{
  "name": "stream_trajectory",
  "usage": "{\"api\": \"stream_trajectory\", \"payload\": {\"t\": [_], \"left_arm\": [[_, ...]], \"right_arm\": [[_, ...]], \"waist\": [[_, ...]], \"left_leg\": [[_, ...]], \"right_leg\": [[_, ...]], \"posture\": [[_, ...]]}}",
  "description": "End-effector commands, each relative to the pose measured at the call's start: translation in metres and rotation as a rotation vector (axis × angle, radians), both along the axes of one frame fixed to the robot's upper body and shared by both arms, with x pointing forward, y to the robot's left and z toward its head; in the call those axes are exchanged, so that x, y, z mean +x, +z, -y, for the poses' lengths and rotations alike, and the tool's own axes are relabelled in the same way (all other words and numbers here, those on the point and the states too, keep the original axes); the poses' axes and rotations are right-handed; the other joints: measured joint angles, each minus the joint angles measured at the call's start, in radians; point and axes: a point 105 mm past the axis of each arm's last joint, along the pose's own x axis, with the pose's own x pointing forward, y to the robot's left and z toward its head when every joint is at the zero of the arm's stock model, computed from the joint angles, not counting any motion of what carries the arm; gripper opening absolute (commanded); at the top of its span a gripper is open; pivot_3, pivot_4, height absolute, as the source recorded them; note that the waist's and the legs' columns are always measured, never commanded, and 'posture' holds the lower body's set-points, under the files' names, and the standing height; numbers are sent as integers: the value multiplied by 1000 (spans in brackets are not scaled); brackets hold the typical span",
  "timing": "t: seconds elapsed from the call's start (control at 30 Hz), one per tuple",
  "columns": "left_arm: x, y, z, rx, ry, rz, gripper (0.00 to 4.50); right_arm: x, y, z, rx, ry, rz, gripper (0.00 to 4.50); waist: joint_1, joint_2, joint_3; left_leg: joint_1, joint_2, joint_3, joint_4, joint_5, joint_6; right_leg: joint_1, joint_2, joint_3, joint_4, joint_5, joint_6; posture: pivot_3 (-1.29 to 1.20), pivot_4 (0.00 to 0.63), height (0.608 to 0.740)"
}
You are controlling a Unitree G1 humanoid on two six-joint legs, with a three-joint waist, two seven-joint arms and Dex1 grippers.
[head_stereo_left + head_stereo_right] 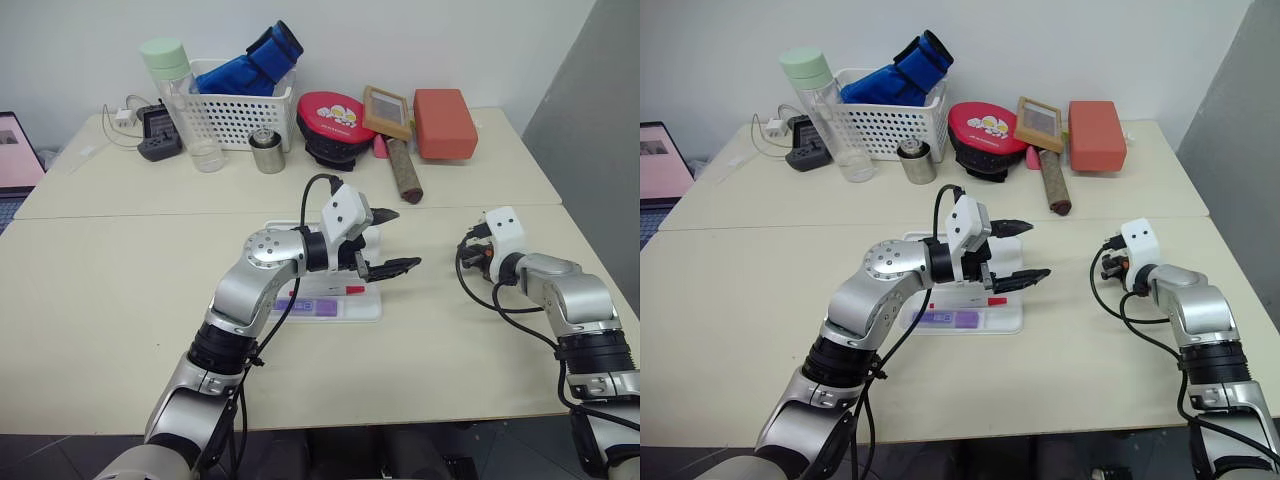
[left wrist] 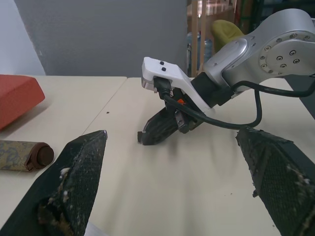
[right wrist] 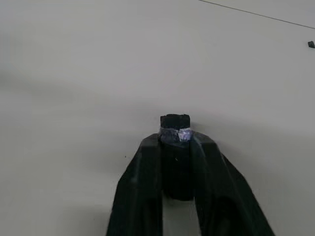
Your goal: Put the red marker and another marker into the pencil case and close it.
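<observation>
Two pale cream worktops (image 1: 120,300) are seen pushed together before a white wall, with a grey panel at the right. The pencil case (image 1: 1005,322) (flat white plastic, rounded corners) lies open near the middle of the front worktop, partly hidden by the left arm. Inside it the red marker (image 1: 345,290) and, just beside it toward the near edge, another marker (image 1: 950,319) (chunky, lavender) are seen lying flat.

On the rear worktop a white mesh basket (image 1: 235,118) holds a blue bundle (image 1: 255,65); a clear bottle (image 1: 190,110) with a pale green cap, a small metal cup (image 1: 268,152), a round red case (image 1: 335,122), a framed board (image 1: 388,110), a brown roll (image 1: 405,170) and an orange-red block (image 1: 445,122) are set alongside.

The left gripper (image 1: 392,240) is held above the case's right end, fingers spread wide, nothing between them. The right gripper (image 3: 174,162) is lowered to the bare worktop well right of the case, its fingers pinched onto a small dark cap (image 3: 174,127) with a pale band.
</observation>
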Motion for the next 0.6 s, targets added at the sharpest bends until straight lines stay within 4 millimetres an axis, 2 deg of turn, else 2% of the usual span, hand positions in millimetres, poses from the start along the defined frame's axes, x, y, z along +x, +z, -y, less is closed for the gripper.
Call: {"api": "stream_trajectory", "payload": {"t": [0.03, 0.13, 0.2, 0.3, 0.4, 0.47, 0.6], "left_arm": [[0, 14, -4, -17, -5, 54, 4500], [0, 12, -18, 9, 13, 54, 4500], [-2, 9, -28, 34, 13, 52, 4500], [-13, -2, -63, 132, -5, 23, 4500], [-34, -14, -101, 239, -36, -40, 4500], [-40, -17, -115, 275, -31, -63, 4500], [-48, -14, -134, 298, -10, -83, 4500]], "right_arm": [[-1, 24, -1, -6, 37, 70, 344], [-12, 56, -36, 37, 290, 186, 341], [-25, 65, -54, 59, 426, 207, 341], [-68, 75, -99, 65, 776, 204, 341], [-88, 71, -140, 36, 991, 180, 341], [-100, 64, -155, 12, 1090, 145, 341], [-91, 50, -169, -39, 1114, 130, 341]], "waist": [[-1, 0, 0], [-4, 0, 0], [-6, 0, 0], [-5, 0, 0], [-21, 0, 0], [-18, 0, 0], [0, 0, 0]], "left_leg": [[0, 0, 0, 0, 0, 0], [0, 0, 0, 0, 0, 0], [0, 0, 0, 0, 0, 0], [0, 1, -2, -1, 0, 0], [1, 4, -3, -1, 0, 0], [2, 5, -5, -1, 0, 0], [1, 3, -9, 0, 0, 0]], "right_leg": [[0, 0, 0, 0, 0, 0], [0, 0, 0, 0, 0, 0], [-1, 1, 0, 0, 0, 0], [0, 2, -1, -1, 0, 0], [0, 4, 1, -1, 0, 0], [0, 4, 0, -1, 1, -1], [1, 3, -2, -2, 1, -1]], "posture": [[0, 150, 740], [0, 150, 740], [0, 150, 740], [0, 150, 740], [0, 150, 740], [0, 150, 740], [0, 150, 740]]}}
